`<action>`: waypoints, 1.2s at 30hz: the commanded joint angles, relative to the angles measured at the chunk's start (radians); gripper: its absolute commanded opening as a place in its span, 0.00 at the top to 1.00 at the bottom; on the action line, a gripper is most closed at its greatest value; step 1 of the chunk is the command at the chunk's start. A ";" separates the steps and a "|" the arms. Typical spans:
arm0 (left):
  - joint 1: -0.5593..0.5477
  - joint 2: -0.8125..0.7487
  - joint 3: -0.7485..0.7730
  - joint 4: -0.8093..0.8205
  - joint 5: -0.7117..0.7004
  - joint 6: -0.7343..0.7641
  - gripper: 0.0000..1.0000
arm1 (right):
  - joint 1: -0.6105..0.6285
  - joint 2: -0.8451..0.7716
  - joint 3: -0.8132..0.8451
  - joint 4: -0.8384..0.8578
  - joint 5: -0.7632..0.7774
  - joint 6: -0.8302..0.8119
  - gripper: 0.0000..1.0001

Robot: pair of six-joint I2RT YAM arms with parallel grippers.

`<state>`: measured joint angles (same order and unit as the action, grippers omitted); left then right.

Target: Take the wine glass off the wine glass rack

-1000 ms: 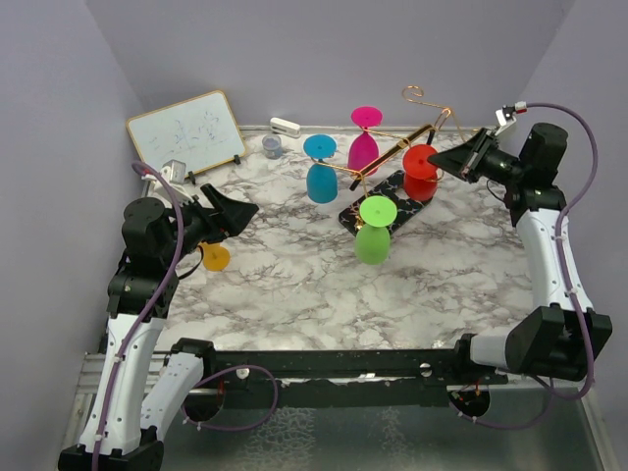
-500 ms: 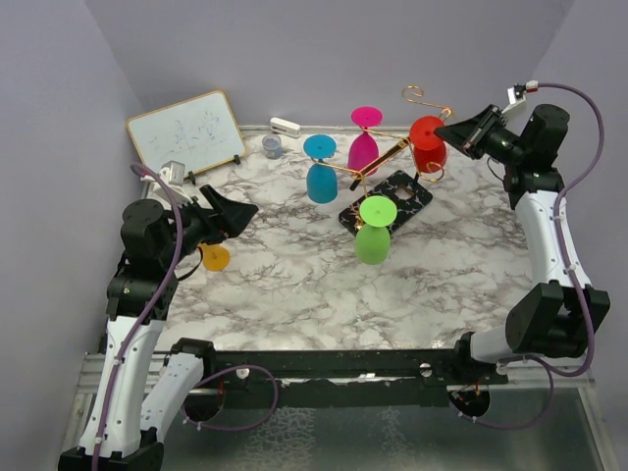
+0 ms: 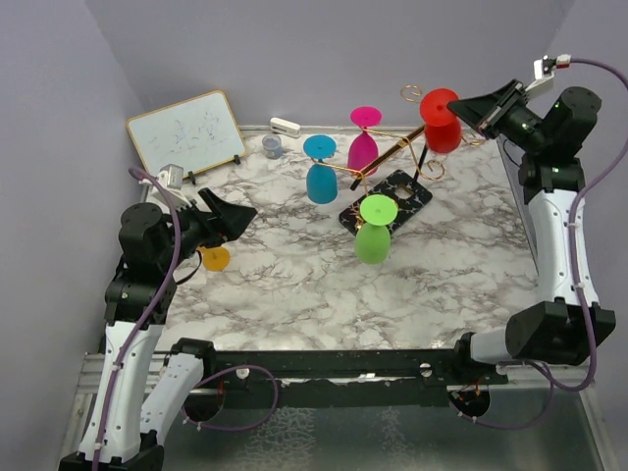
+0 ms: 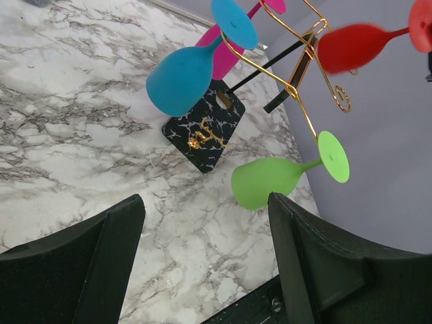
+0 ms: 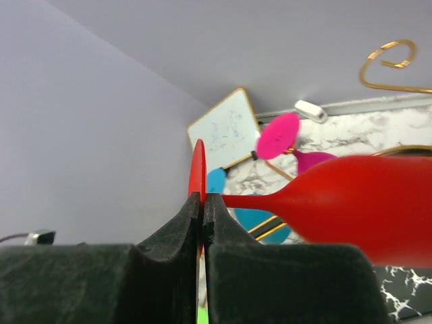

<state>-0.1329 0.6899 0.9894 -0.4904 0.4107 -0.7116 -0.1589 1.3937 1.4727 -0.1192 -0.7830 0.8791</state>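
The gold wire wine glass rack leans on its black patterned base at the back of the table. Blue, pink and green wine glasses hang from it. My right gripper is shut on the foot of a red wine glass and holds it high, up and right of the rack; in the right wrist view the foot sits between the pads. My left gripper is open and empty, high at the left; its view shows the rack and the glasses ahead.
A small whiteboard stands at the back left. A grey cup and a white object lie at the back edge. An orange disc lies under the left gripper. Purple walls close the left, back and right.
My right gripper has risen and drawn back to the right with the red wine glass, lifting it up off the rack arm. The left arm has barely moved.
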 commanded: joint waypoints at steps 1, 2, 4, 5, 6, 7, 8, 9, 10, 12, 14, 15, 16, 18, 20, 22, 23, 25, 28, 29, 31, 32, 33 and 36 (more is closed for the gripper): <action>-0.002 -0.020 0.030 0.010 -0.012 -0.017 0.24 | 0.004 -0.074 0.159 0.104 -0.124 0.049 0.99; -0.002 -0.025 0.030 0.013 -0.011 -0.020 0.24 | 0.004 -0.079 0.182 0.127 -0.154 0.063 0.99; -0.002 -0.034 0.035 0.012 -0.010 -0.028 0.24 | 0.016 -0.099 0.227 0.177 -0.205 0.061 0.99; -0.002 -0.038 0.038 0.013 -0.010 -0.032 0.24 | 0.037 -0.108 0.253 0.184 -0.218 0.039 0.99; -0.002 -0.045 0.042 0.010 -0.010 -0.035 0.24 | 0.066 -0.119 0.283 0.170 -0.220 -0.009 0.99; -0.002 -0.050 0.046 0.004 -0.011 -0.037 0.24 | 0.106 -0.124 0.317 0.143 -0.217 -0.092 0.99; -0.002 -0.056 0.054 -0.005 -0.014 -0.037 0.24 | 0.146 -0.126 0.351 0.102 -0.209 -0.147 0.99; -0.002 -0.062 0.060 -0.018 -0.017 -0.036 0.24 | 0.177 -0.125 0.377 0.062 -0.213 -0.190 0.99; -0.002 -0.068 0.068 -0.029 -0.024 -0.036 0.24 | 0.201 -0.122 0.398 0.038 -0.223 -0.223 0.99; -0.002 -0.087 0.080 -0.053 -0.036 -0.041 0.24 | 0.242 -0.116 0.429 -0.008 -0.236 -0.285 0.99; -0.002 -0.115 0.091 -0.078 -0.050 -0.056 0.24 | 0.290 -0.118 0.429 -0.029 -0.235 -0.337 0.99; -0.002 -0.129 0.097 -0.092 -0.062 -0.070 0.24 | 0.316 -0.118 0.427 -0.037 -0.238 -0.360 0.99; -0.002 -0.149 0.104 -0.103 -0.073 -0.085 0.24 | 0.342 -0.113 0.430 -0.055 -0.238 -0.390 0.99; -0.002 -0.191 0.118 -0.111 -0.092 -0.122 0.25 | 0.414 -0.090 0.465 -0.134 -0.217 -0.476 0.99; -0.002 -0.226 0.130 -0.114 -0.101 -0.156 0.26 | 0.514 -0.042 0.530 -0.249 -0.163 -0.588 0.99; -0.002 -0.242 0.154 -0.135 -0.106 -0.169 0.26 | 0.645 0.018 0.604 -0.363 -0.055 -0.711 0.99; -0.002 -0.242 0.174 -0.155 -0.110 -0.167 0.26 | 0.704 0.043 0.627 -0.397 0.012 -0.758 0.99; -0.002 -0.242 0.216 -0.207 -0.127 -0.152 0.26 | 0.792 0.078 0.641 -0.417 0.098 -0.825 0.99; -0.002 -0.251 0.282 -0.290 -0.169 -0.138 0.25 | 0.889 0.114 0.627 -0.419 0.205 -0.906 0.99; -0.002 -0.257 0.299 -0.314 -0.178 -0.143 0.25 | 0.935 0.118 0.612 -0.412 0.264 -0.941 0.99; -0.002 -0.273 0.323 -0.344 -0.189 -0.169 0.23 | 1.013 0.104 0.533 -0.354 0.376 -1.005 0.99; -0.002 -0.281 0.330 -0.356 -0.194 -0.186 0.21 | 1.049 0.084 0.467 -0.293 0.435 -1.028 0.99; -0.002 -0.290 0.331 -0.364 -0.197 -0.207 0.21 | 1.080 0.053 0.392 -0.219 0.493 -1.046 0.99; -0.002 -0.315 0.318 -0.367 -0.195 -0.269 0.20 | 1.137 -0.054 0.105 0.029 0.577 -1.094 0.99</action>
<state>-0.1329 0.4103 1.3022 -0.7982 0.2493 -0.8928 0.9058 1.4765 1.8233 -0.3836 -0.4412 -0.0757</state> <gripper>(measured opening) 0.796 0.018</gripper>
